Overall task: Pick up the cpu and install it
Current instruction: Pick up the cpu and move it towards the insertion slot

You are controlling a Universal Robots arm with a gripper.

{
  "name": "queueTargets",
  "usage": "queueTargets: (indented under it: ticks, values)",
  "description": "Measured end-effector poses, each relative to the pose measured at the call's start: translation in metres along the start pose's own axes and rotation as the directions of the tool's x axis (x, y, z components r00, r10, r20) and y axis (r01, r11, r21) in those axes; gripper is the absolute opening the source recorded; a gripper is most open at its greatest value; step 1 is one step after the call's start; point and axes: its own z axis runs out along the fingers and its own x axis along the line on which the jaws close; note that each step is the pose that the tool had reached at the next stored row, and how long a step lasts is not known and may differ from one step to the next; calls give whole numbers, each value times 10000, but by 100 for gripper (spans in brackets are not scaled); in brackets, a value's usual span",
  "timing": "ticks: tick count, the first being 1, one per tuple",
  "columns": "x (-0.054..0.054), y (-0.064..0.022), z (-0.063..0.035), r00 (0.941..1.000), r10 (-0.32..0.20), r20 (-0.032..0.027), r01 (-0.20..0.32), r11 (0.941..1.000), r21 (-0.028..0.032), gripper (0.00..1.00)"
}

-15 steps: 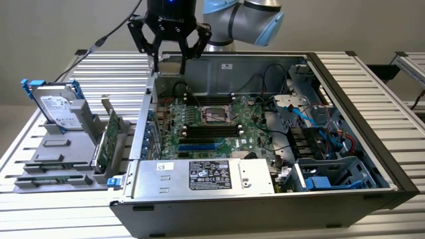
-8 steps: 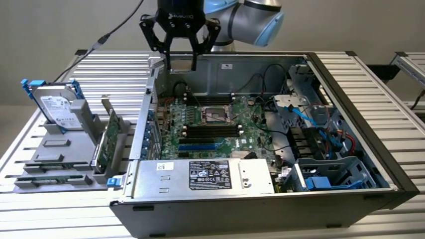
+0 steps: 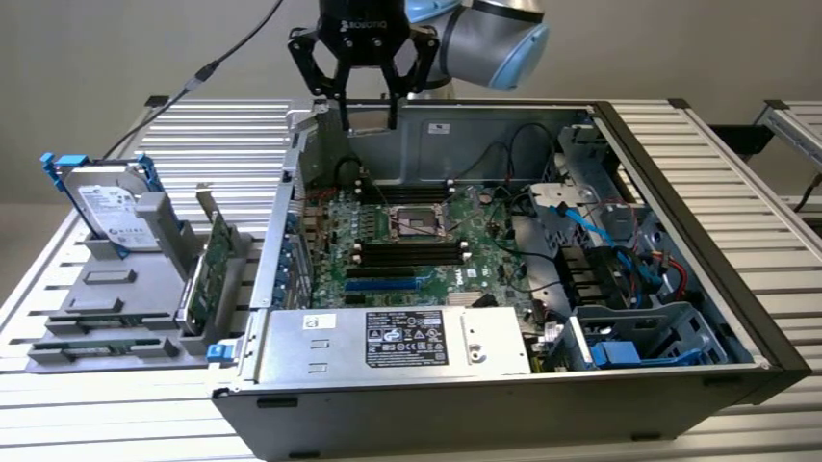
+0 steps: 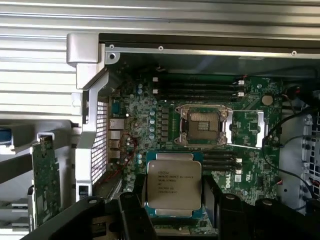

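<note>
The tool [image 3: 368, 117] hangs above the rear edge of the open case [image 3: 719, 289], over the motherboard [image 3: 385, 250]. In the wrist view the tool [image 4: 174, 199] grips the cpu [image 4: 173, 182]: a black finger [image 4: 136, 202] presses on one side edge and its partner on the opposite edge, and the chip lies flat with its silver printed top facing the camera. The cpu is off the board, in the air, with green board showing past its edges.

The socket [image 4: 205, 125] sits near the middle of the board with its metal frame around a bare contact field; from the wrist camera the cpu appears just beside it, not over it. In the exterior view the socket [image 3: 418, 219] lies below and in front of the tool.

A power supply [image 3: 398, 339] with a black sticker fills the case's near end. On the desk [image 3: 192, 135], at the exterior view's left, a grey stand [image 3: 115, 308] holds a hard drive [image 3: 110, 207] in a blue bracket and an upright card [image 3: 212, 265]
</note>
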Motion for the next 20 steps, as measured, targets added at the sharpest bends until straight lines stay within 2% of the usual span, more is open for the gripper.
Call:
queueTargets:
  ticks: [2,4,15,20]
  values:
    - [-33,16,11,10000,-4,69,4,10000,40,55]
    - [-77,22,31,10000,-4,87,4,10000,64,55]
    - [-458,27,231,10000,33,92,-33,10000,83,55]
    - [-533,25,322,9999,69,90,-70,9999,86,55]
